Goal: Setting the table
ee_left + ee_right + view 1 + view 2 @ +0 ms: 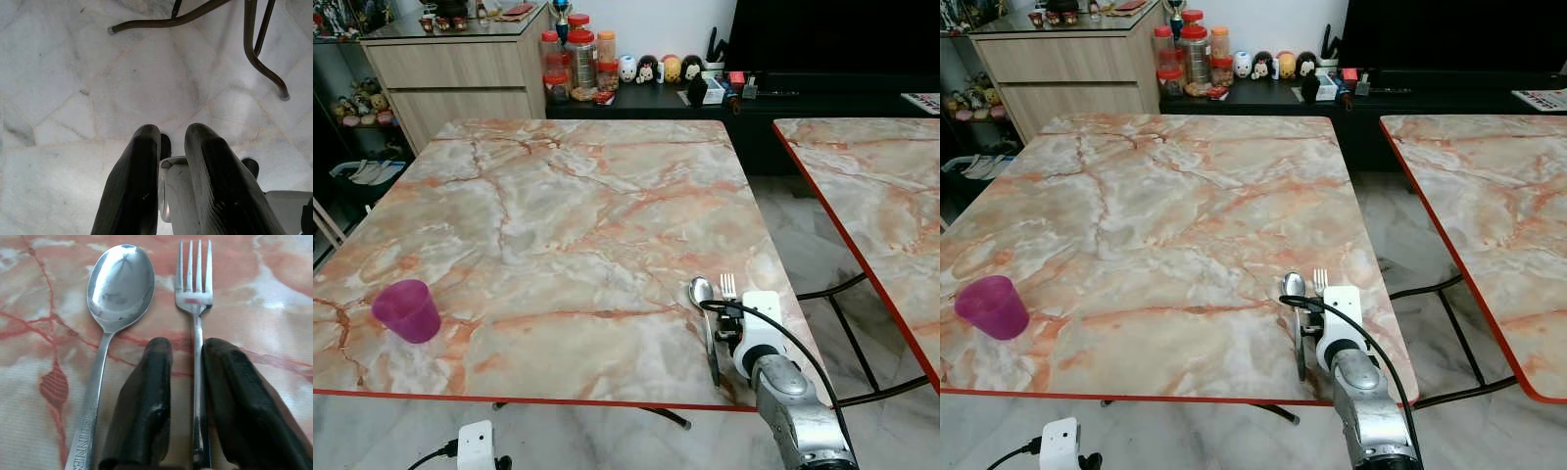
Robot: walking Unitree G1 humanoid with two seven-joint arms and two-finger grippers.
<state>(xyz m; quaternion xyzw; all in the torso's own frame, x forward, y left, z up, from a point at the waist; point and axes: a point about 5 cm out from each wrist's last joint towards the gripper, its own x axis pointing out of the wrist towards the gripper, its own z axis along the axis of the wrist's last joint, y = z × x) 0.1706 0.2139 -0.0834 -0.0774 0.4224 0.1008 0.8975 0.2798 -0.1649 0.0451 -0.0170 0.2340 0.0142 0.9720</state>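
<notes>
On the marble table (558, 196), a spoon (120, 284) and a fork (195, 298) lie side by side near the front right corner, bowl and tines pointing away from me. My right gripper (188, 345) is low over the table, open, and the fork's handle runs between its two fingers (151, 396). The spoon lies just outside them, to the left. A purple cup (406, 310) stands upright near the front left edge. My left gripper (172, 129) hangs below the table's front edge, pointing at the floor, its fingers slightly apart with nothing held.
A second marble table (881, 186) stands to the right across a narrow gap of tiled floor. Behind are a wooden cabinet (450, 69) and a dark low console (705, 103) with jars and small figures. Metal table legs (259, 49) cross the floor.
</notes>
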